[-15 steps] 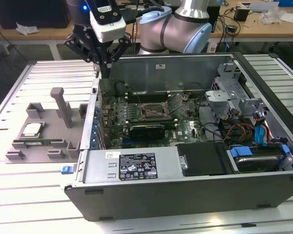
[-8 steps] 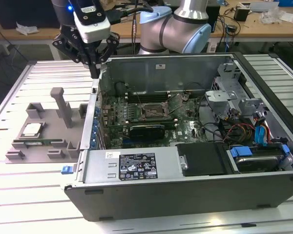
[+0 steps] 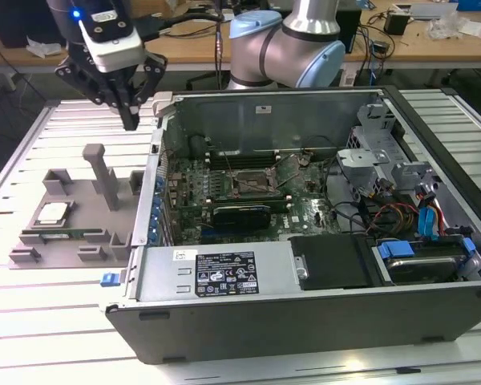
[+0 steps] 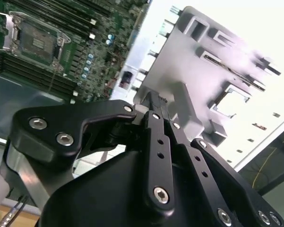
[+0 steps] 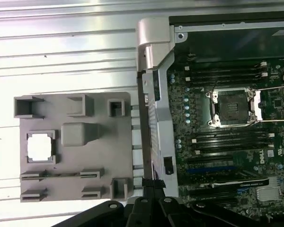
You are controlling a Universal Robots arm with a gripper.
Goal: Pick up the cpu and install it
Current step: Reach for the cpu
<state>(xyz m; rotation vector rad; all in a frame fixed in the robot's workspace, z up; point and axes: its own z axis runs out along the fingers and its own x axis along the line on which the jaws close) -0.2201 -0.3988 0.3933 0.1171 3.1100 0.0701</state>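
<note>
The cpu (image 3: pixel 52 212) sits in its square pocket of the grey holder tray (image 3: pixel 84 218) on the worktop (image 3: pixel 32 136), at the exterior view's left of the open computer case (image 3: pixel 305 329). The gripper (image 3: pixel 131 120) hovers well above the tray, fingers clenched on nothing. My read: approach stage, pick not yet begun. Grasping calls for parted fingers squared over the chip. The motherboard socket (image 3: pixel 248 183) lies open.

Open air around my gripper (image 3: pixel 131 120), tall grey plastic post (image 3: pixel 103 172) rising from the grey fixture tray (image 3: pixel 80 210) below me, silver metal case wall (image 3: pixel 157 148) close beside, square dark socket frame (image 3: pixel 251 183) uncovered from above.
</note>
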